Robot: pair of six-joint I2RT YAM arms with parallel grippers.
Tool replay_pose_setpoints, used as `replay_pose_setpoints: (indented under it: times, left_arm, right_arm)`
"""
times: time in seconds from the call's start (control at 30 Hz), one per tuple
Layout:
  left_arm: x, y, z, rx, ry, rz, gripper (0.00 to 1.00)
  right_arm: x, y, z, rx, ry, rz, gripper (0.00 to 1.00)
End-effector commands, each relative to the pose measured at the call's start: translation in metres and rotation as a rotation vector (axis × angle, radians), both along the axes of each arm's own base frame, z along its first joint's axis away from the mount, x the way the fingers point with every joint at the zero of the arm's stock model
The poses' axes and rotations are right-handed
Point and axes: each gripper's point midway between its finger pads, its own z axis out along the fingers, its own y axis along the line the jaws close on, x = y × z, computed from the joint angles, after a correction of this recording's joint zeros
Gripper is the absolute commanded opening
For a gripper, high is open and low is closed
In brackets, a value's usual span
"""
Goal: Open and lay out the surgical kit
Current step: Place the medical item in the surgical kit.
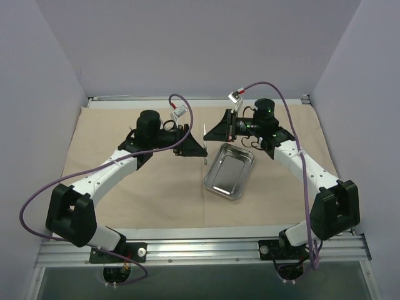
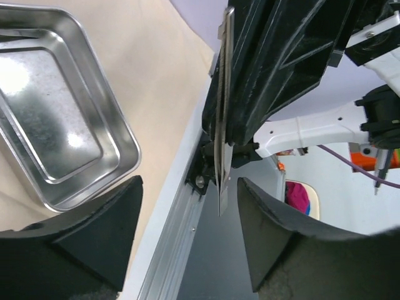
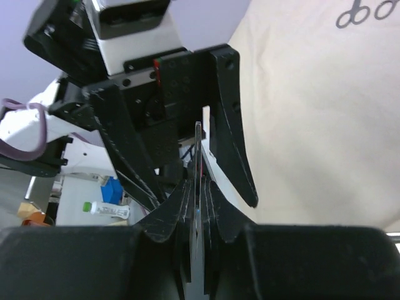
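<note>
Instrument [image 2: 222, 125], thin and metal, is hanging upright above the middle of the beige cloth wrap [image 1: 156, 194], and the right gripper [image 3: 197, 190] is pinching it, jaws pressed together on the steel. The left gripper [image 2: 189, 184] is facing it, fingers [image 2: 112, 212] standing apart on either side, not touching. The steel tray [image 1: 229, 169] is sitting just near-right of them on the cloth. Ring handles [image 3: 353, 12] are lying on the cloth.
</note>
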Motion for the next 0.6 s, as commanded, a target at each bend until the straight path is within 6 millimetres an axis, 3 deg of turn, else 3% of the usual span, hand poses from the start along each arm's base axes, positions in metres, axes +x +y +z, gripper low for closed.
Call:
replay_pose_setpoints:
  times: [0.0, 0.17, 0.3, 0.33, 0.37, 0.4, 0.43, 0.47, 0.5, 0.53, 0.57]
  left_arm:
    - [-0.005, -0.007, 0.026, -0.102, -0.079, -0.052, 0.69]
    - [-0.005, -0.011, 0.035, -0.149, -0.089, -0.077, 0.59]
    - [-0.002, -0.013, 0.035, -0.16, -0.058, -0.078, 0.29]
    - [0.001, -0.013, 0.034, -0.157, -0.053, -0.07, 0.05]
    - [0.005, -0.012, 0.03, -0.149, -0.036, -0.049, 0.02]
    - [0.012, -0.007, 0.028, -0.135, -0.031, -0.014, 0.02]
    - [0.016, -0.001, 0.016, -0.083, 0.029, 0.027, 0.02]
    - [0.03, 0.007, 0.011, -0.036, 0.032, 0.119, 0.02]
    - [0.044, 0.024, -0.002, 0.045, 0.015, 0.194, 0.02]
    - [0.053, 0.037, -0.005, 0.102, 0.015, 0.265, 0.02]
    - [0.051, 0.056, -0.016, 0.198, 0.06, 0.336, 0.02]
  right_arm:
    - [-0.008, 0.006, 0.035, 0.1, -0.075, 0.056, 0.0]
    - [-0.006, 0.01, 0.032, 0.107, -0.054, 0.065, 0.0]
    - [-0.004, 0.013, 0.028, 0.1, -0.045, 0.063, 0.0]
    - [-0.003, 0.013, 0.027, 0.099, -0.042, 0.06, 0.0]
    - [-0.001, 0.013, 0.025, 0.092, -0.043, 0.055, 0.07]
    - [0.005, 0.011, 0.013, 0.053, -0.006, 0.014, 0.26]
    - [0.012, 0.01, 0.015, 0.022, -0.021, -0.023, 0.55]
    - [0.022, 0.005, 0.007, -0.028, -0.013, -0.07, 0.62]
    - [0.038, -0.008, -0.023, -0.172, 0.035, -0.189, 0.74]
    - [0.051, -0.018, -0.021, -0.236, 0.034, -0.263, 0.79]
    - [0.062, -0.029, -0.039, -0.32, 0.077, -0.33, 0.83]
